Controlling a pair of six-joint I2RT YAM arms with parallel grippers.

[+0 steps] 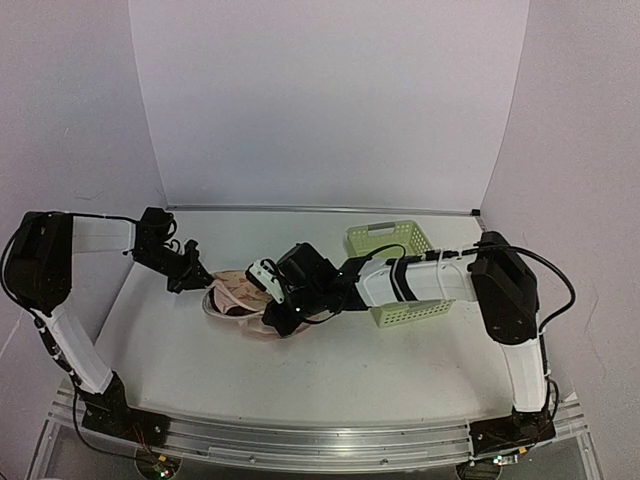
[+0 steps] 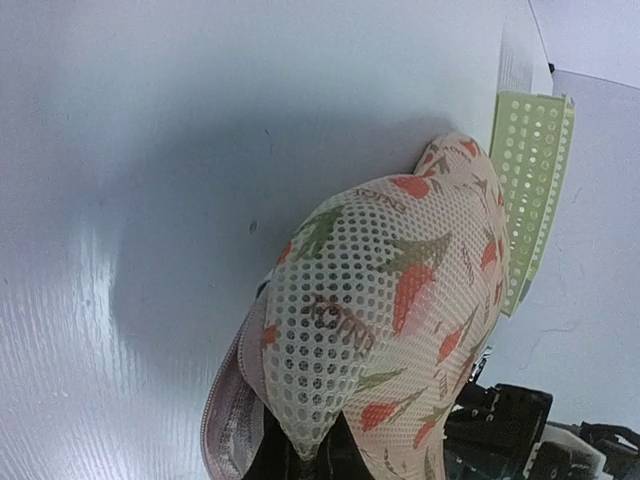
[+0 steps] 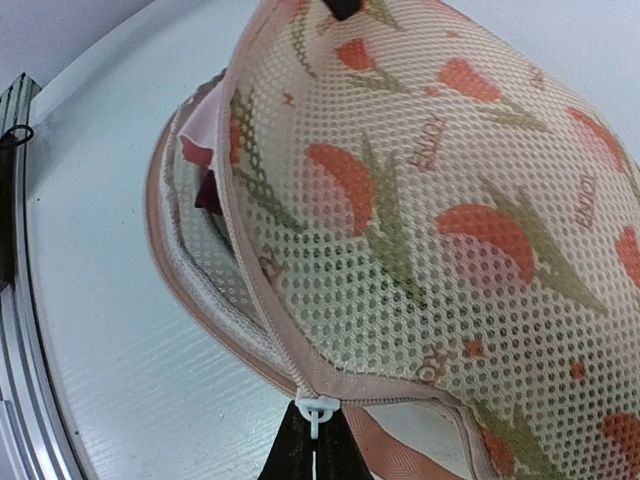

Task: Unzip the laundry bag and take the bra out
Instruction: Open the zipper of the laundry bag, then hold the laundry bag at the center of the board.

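Right gripper (image 3: 316, 445) pinches zipper pull (image 3: 318, 408); left gripper (image 2: 300, 455) clamps laundry bag (image 2: 390, 290). If I tug obliquely, the pull may slip.

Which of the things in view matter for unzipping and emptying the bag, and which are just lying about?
Job: beige-pink mesh laundry bag with orange-red leaf prints; its white plastic zipper pull, pinched by the right hand; dark maroon bra showing in the opening; left hand holding the bag's edge.
Lying about: pale green perforated plastic basket.
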